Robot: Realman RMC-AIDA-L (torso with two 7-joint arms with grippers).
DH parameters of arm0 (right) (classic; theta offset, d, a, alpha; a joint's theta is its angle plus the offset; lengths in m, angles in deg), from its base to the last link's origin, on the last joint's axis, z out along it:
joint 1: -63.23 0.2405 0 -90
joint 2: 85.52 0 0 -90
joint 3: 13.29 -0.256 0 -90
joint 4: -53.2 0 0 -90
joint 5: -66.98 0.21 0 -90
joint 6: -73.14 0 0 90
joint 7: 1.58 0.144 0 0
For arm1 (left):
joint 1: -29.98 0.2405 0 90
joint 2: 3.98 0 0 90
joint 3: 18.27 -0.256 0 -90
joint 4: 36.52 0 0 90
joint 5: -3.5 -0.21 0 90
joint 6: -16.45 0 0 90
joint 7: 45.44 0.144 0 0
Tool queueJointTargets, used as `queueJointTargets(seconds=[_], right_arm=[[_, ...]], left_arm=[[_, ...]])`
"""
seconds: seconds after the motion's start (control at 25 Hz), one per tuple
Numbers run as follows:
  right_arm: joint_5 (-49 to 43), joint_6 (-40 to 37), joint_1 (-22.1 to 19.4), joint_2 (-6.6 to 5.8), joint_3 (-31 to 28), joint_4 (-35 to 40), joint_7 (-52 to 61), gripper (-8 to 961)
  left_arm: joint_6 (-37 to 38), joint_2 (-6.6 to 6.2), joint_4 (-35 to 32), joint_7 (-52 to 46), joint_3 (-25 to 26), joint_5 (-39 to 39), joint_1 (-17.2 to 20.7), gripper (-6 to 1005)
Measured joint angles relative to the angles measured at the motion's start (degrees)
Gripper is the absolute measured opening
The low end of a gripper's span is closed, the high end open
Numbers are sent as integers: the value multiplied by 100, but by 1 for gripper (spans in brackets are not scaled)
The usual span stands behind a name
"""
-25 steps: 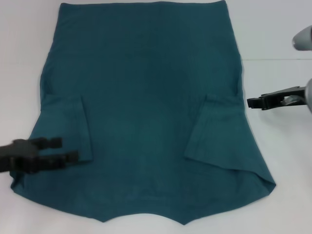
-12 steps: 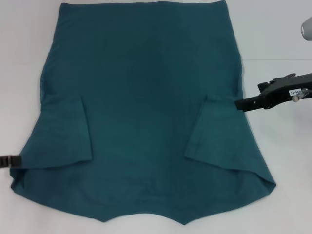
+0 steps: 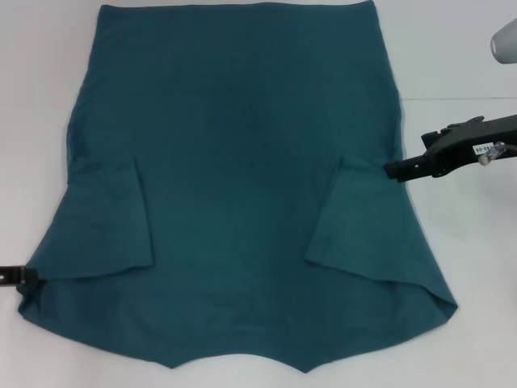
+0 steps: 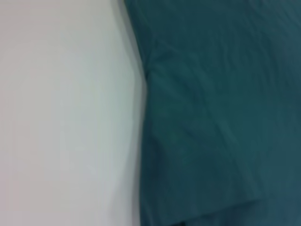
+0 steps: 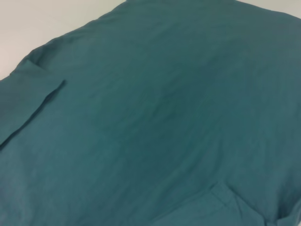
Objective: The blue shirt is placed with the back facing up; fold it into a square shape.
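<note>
The blue shirt [image 3: 234,162] lies flat on the white table, plain side up, hem at the far end. Both short sleeves are folded inward onto the body: the left sleeve [image 3: 109,218] and the right sleeve [image 3: 355,222]. My right gripper [image 3: 394,170] hovers at the shirt's right edge, just beside the folded right sleeve's top. Only the tip of my left gripper [image 3: 16,275] shows at the picture's left edge, touching or just off the shirt's lower left border. The shirt also fills the right half of the left wrist view [image 4: 211,117] and nearly all of the right wrist view [image 5: 164,117].
The white table [image 3: 468,323] surrounds the shirt, with bare strips on both sides. A seam line in the tabletop [image 3: 460,99] runs off to the right. A grey part of the right arm [image 3: 505,40] shows at the upper right corner.
My left gripper has pulled back leftward off the folded left sleeve to the picture's edge. My right gripper has shifted left and slightly up to the shirt's right edge. The shirt has not moved.
</note>
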Motion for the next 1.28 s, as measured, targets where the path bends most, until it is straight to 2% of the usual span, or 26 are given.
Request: queueJointTargets(seconds=[0.4,0.68,1.28], right_arm=[[-1,8,-78,9,-33,-20,59,920],[5,23,-114,17,-50,-27,74,920],[26,136,-86,20,-41,-26,82,919]], left_arm=[[-705,60,480,-172,-345,-900,-466,945],[-905,56,707,-324,-655,-1080,-588,929],[-973,49,1063,-371,-742,-1388,-826,895]])
